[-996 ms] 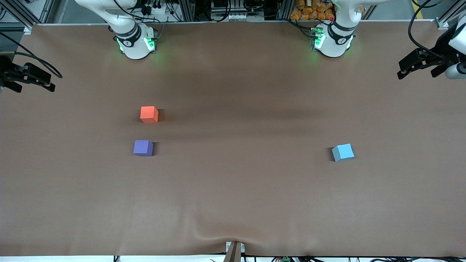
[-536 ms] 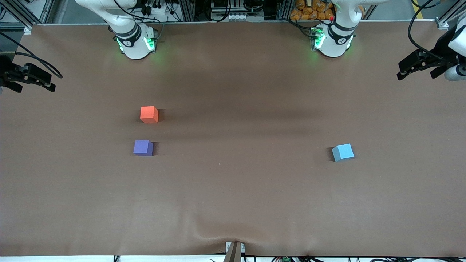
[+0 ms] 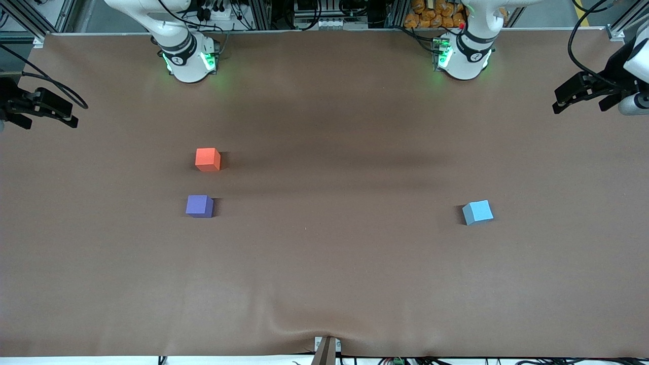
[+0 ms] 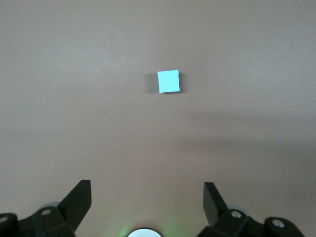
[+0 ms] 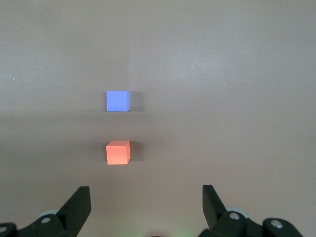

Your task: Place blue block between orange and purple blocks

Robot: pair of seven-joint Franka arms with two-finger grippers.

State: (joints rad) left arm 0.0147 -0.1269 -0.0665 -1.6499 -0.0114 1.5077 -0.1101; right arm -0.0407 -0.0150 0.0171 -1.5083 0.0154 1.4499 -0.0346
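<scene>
The blue block [image 3: 477, 212] sits on the brown table toward the left arm's end, and shows in the left wrist view [image 4: 168, 81]. The orange block [image 3: 208, 159] and the purple block [image 3: 199, 206] sit toward the right arm's end, a small gap between them, the purple one nearer the front camera. Both show in the right wrist view, orange [image 5: 118, 152] and purple [image 5: 118, 100]. My left gripper [image 3: 580, 101] [image 4: 147, 186] is open and empty, high over the left arm's end. My right gripper [image 3: 48, 123] [image 5: 145, 189] is open and empty, high over the right arm's end.
The brown table cover [image 3: 324, 263] has a wrinkle at its front edge by a small clamp [image 3: 327, 347]. The two arm bases [image 3: 190, 58] [image 3: 464, 56] stand at the table's back edge. Cables and racks lie past that edge.
The left gripper has drifted very slightly. The right gripper and the three blocks have not visibly moved.
</scene>
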